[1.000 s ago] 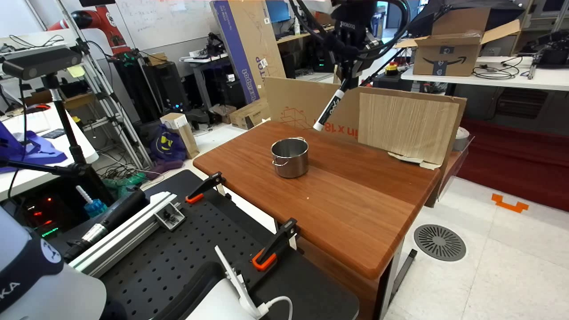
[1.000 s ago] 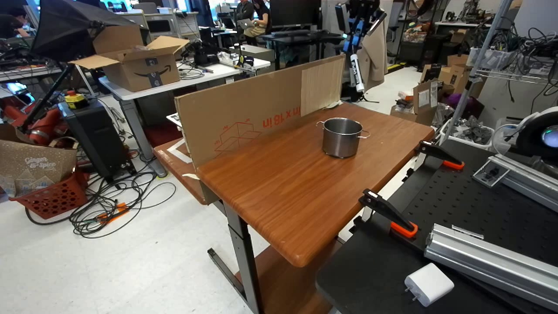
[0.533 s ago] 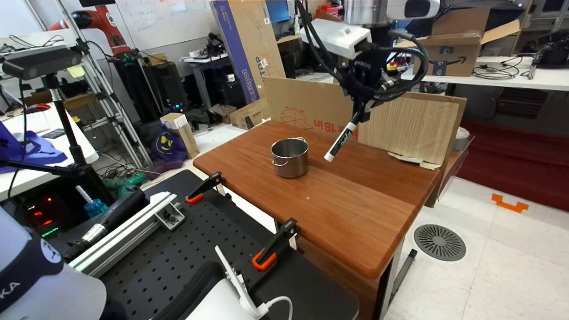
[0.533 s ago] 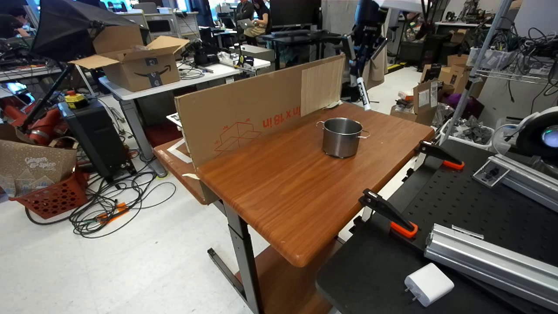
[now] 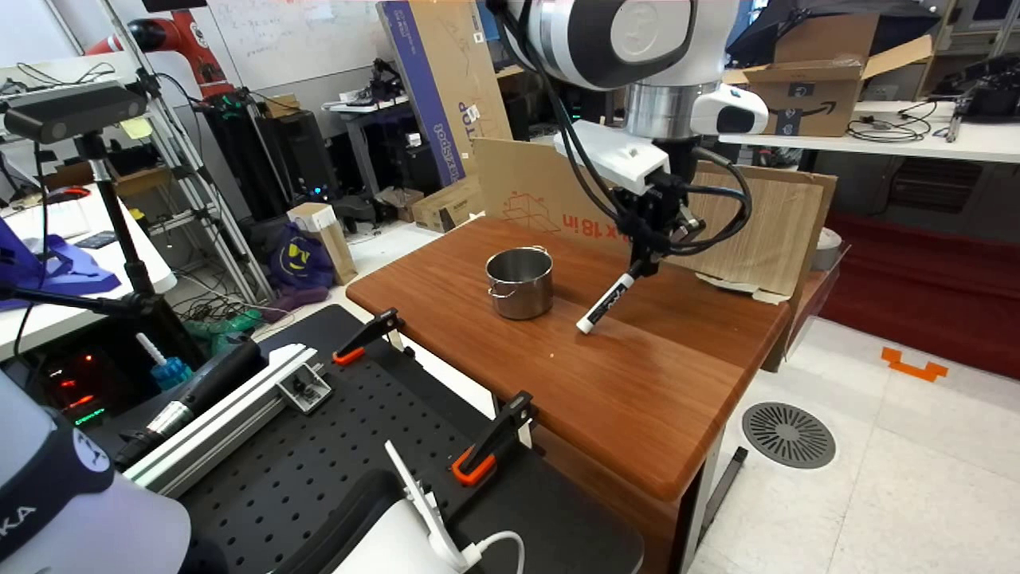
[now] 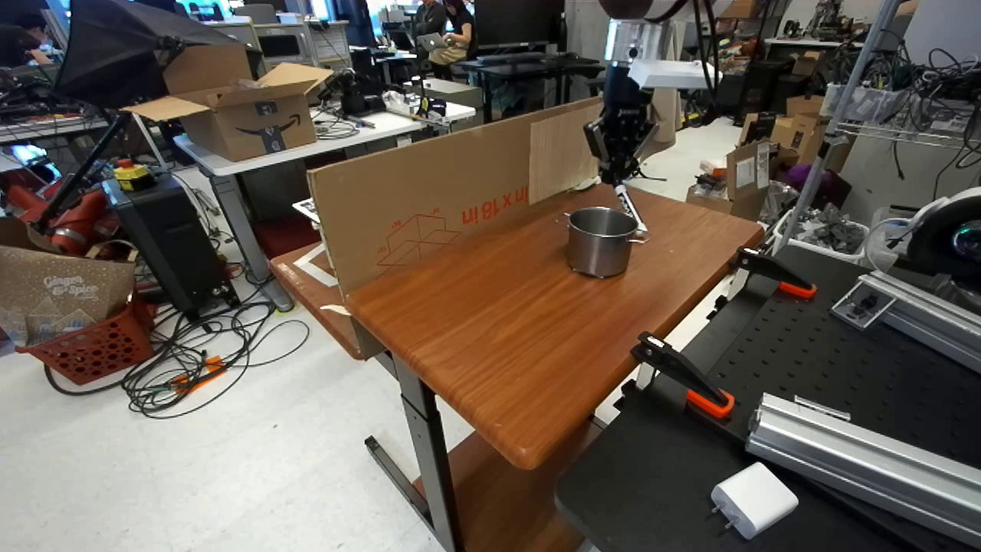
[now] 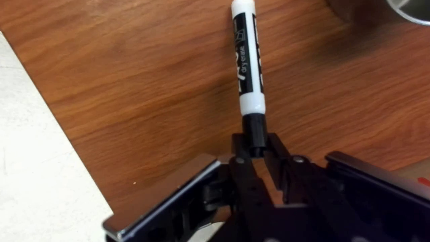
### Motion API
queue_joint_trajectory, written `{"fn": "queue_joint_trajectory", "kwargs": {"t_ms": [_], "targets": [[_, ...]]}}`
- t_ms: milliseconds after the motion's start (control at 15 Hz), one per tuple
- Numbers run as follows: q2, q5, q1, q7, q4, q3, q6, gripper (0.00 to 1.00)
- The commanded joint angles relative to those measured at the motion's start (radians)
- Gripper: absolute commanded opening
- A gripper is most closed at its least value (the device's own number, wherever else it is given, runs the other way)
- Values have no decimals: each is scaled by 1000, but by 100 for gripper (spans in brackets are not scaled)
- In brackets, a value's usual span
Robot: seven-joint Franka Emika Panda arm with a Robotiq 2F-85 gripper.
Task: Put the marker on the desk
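- Reddish-brown wooden tabletop (image 6: 490, 330), rounded at the corners, stretched across the middle of both exterior views and filling much of the wrist view.
- Black perforated table (image 5: 327, 446), in the foreground of both exterior views, just beside one long edge of the tabletop.
- Upright cardboard panel (image 6: 406, 192), printed in red, standing along the opposite long edge.
- White-and-black Franka Panda arm (image 5: 637, 48), extended downward over the tabletop from the top of both exterior views.
- Cardboard box (image 6: 260, 126), flaps spread, marked with a curved arrow, resting on a white table (image 5: 984, 146) in the background.
- Robotiq gripper (image 7: 256, 145), pointed down toward the tabletop, jaws clenched on the black cap end of a dry-erase marker (image 7: 248, 67).
- Two-handled metal pot (image 5: 519, 292), upright on the tabletop; only partly in frame at the upper right of the wrist view.
- Two orange-and-black clamps (image 5: 496, 434), fixed at the side of the black table nearest the tabletop.
- Dry-erase marker, white with black label, held tilted in the jaws, white end lowermost, near the pot but apart from it; contact between that end and the wood impossible to tell.
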Motion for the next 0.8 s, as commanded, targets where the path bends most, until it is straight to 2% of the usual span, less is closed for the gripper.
{"fn": "queue_joint_trajectory", "kwargs": {"t_ms": [0, 533, 600, 667, 733], "targets": [[91, -37, -2, 11, 78, 7, 15, 5], [212, -84, 12, 48, 190, -1, -1, 5], [214, -89, 13, 54, 196, -2, -2, 12], [216, -94, 15, 57, 200, -2, -3, 44], [216, -98, 16, 61, 203, -1, -3, 45]]}}
